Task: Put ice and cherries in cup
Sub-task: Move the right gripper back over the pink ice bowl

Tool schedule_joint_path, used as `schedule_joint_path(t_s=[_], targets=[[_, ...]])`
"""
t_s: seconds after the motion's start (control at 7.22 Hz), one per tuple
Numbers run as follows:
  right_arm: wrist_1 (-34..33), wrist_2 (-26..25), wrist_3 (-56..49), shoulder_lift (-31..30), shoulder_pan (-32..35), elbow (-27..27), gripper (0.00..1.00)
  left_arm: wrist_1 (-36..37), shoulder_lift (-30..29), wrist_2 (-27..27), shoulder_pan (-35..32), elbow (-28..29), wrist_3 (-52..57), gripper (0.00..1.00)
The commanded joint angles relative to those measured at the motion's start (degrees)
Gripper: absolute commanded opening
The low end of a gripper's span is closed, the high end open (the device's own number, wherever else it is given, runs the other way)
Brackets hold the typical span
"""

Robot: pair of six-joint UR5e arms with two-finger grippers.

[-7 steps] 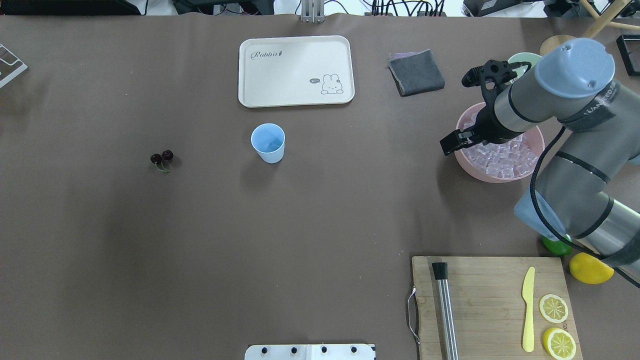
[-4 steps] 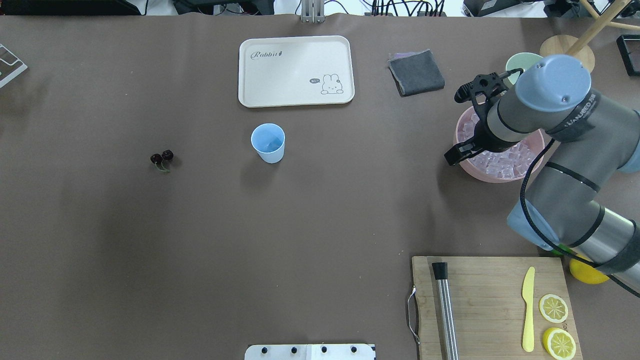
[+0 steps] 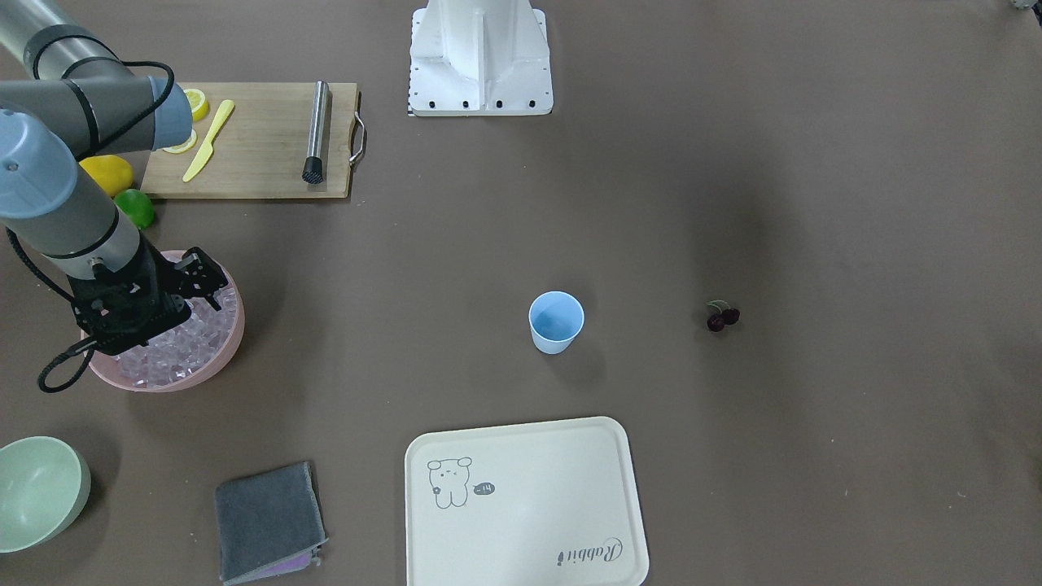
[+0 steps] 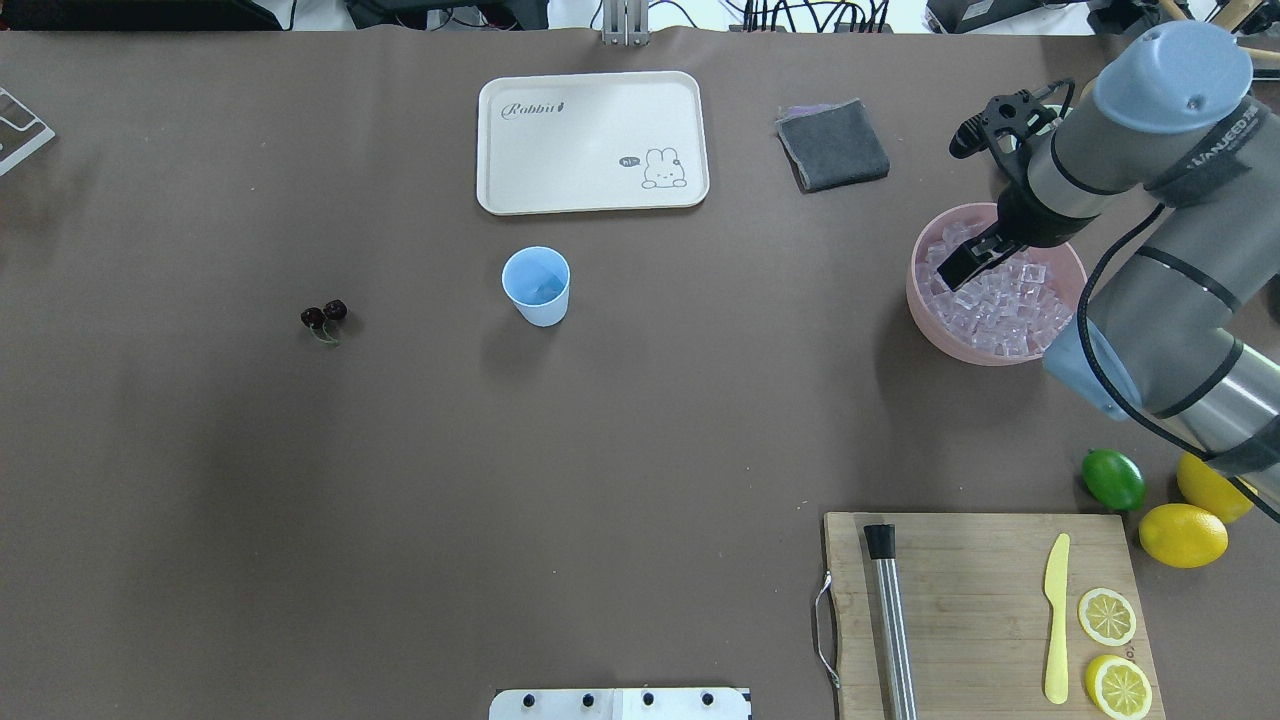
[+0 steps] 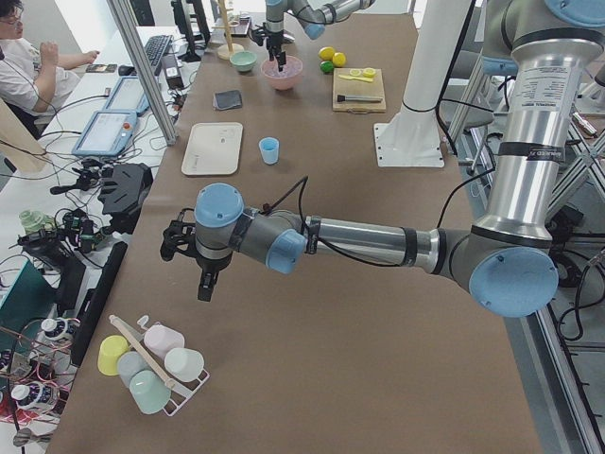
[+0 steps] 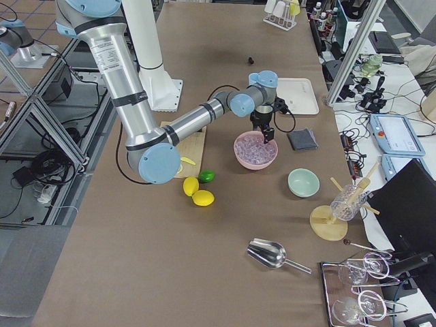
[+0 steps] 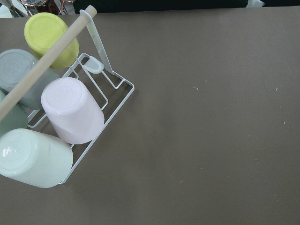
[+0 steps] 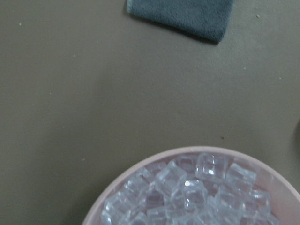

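**Operator:** Right gripper has shifted off the left rim of the pink bowl and now sits inside it, over the ice. Confirm jaw condition.

**Technician:** Cannot be determined. Only one dark finger bar shows from above, and the wrist camera shows ice cubes and no fingers. Contact with the ice is also unclear.

**Operator:** Task items?

**Technician:** The light-blue cup stands upright mid-table, well apart from the bowl. The cherries lie on the table farther to the robot's left, apart from the cup. The left gripper hangs near a wire cup rack (jaw gap not readable).
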Motion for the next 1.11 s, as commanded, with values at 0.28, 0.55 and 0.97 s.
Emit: schedule_joint_path(t_s=[0.28, 0.55, 0.97], targets=[[14.93, 5.76, -2.32, -0.14, 0.45, -9.64, 0.94, -0.04, 0.02, 0.01, 0.01, 0.28, 0.00, 0.98], [14.23, 7.42, -2.15, -1.97, 0.88, -6.14, 0.93, -0.12, 0.02, 0.09, 0.01, 0.63, 0.08, 0.98], [10.62, 7.78, -2.50, -3.91, 1.77, -3.49, 0.93, -0.47, 0.02, 0.09, 0.01, 0.72, 0.08, 0.98]])
